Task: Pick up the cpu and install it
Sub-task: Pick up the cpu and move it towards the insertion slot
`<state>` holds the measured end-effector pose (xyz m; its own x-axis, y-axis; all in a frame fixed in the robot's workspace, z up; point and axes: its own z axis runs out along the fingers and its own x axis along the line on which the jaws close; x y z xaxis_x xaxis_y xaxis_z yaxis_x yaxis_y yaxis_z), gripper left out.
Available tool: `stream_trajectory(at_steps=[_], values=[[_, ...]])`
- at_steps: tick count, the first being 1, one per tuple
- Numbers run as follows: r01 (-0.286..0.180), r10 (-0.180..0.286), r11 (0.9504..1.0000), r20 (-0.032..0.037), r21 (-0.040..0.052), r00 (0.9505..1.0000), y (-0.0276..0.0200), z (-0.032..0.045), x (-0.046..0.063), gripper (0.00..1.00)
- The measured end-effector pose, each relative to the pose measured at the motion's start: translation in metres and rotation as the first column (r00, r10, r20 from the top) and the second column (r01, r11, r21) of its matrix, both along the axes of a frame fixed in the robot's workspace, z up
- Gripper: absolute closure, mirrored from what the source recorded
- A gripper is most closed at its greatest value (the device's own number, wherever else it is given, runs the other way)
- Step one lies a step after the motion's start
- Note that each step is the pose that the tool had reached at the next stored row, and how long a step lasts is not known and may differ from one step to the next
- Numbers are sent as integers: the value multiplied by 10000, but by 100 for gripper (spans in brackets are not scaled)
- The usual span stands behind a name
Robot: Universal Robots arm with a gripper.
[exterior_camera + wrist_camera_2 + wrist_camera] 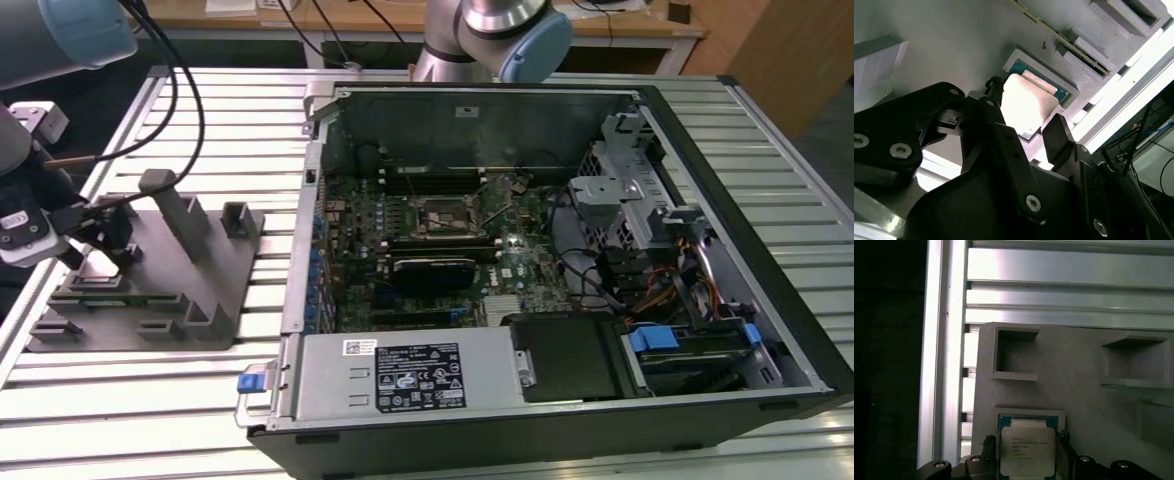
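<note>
The cpu [1027,456] is a flat square chip with a silver-white top. It sits between the two black fingers of my gripper [1026,442], which is part open around its opposite edges. It rests in a shallow square pocket [1030,416] in the grey fixture block [1074,375], within the pocket's rim. The second wrist view shows the cpu [1026,105] bright between the fingers [996,107] of the gripper [1027,114]. In the exterior view my gripper [114,252] is low over the fixture block [160,300] at the exterior view's left. The motherboard socket [447,215] lies inside the open computer case.
The open computer case [747,230] lies on its side on the slatted aluminium table [134,400], to the exterior view's right of the fixture. Upright posts [167,215] rise from the fixture block beside my gripper. Cables hang near the arm. A power supply [400,375] fills the case's near corner.
</note>
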<state>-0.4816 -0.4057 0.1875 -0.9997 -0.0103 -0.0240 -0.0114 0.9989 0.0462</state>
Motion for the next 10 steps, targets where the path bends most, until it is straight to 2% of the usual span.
stream_trajectory(at_steps=[10], values=[[0,0,10000,2,-3,10000,1,-17,8,41]])
